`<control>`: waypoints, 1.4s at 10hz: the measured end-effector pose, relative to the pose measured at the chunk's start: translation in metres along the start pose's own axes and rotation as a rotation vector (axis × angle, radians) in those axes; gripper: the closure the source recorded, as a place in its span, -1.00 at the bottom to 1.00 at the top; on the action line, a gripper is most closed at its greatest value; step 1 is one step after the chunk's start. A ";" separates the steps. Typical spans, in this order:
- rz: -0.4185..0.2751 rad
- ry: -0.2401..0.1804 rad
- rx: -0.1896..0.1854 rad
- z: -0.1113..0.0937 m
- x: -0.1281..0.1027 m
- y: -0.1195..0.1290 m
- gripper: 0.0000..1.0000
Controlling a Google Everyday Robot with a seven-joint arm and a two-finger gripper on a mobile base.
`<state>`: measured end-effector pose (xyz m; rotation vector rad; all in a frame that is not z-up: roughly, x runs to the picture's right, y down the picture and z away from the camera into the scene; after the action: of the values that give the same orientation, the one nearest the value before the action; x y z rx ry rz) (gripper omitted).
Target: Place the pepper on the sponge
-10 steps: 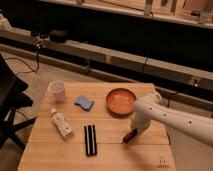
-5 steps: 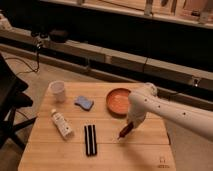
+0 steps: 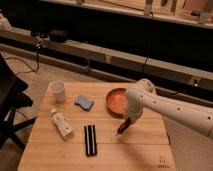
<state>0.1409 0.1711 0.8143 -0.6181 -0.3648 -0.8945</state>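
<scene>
**Gripper and pepper.** The gripper [image 3: 126, 123], at the end of the white robot arm [image 3: 165, 107], sits right of the frame's centre and points down over the light wooden slatted table [image 3: 50, 155]. Its jaws are drawn in narrowly on the upper end of the small dark red tapered pepper [image 3: 121, 129]. The pepper hangs tilted, with its lower tip toward the lower left. Whether that tip touches the wood cannot be told.

**Containers.** Just above the gripper, partly covered by the arm, stands 1 round orange bowl [image 3: 114, 100]; its visible inside shows only plain orange. At the upper left of the table stands 1 white cup [image 3: 58, 90], upright; its contents cannot be told.

**Other objects.** The light-blue flat sponge with wavy edges [image 3: 84, 103] lies just left of the bowl, well apart from the pepper. Toward bottom centre, left of the pepper, lies 1 black rectangular block with pale lengthwise stripes [image 3: 90, 139]. Further left, 1 white bottle [image 3: 61, 124] lies on its side. A black chair [image 3: 10, 107] occupies the frame's left edge.
</scene>
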 end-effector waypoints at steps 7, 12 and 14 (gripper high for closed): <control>-0.115 0.022 0.018 -0.011 0.021 -0.049 1.00; -0.218 0.038 0.031 -0.025 0.034 -0.087 1.00; -0.269 0.037 0.032 -0.034 0.037 -0.106 1.00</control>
<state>0.0779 0.0774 0.8443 -0.5298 -0.4343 -1.1535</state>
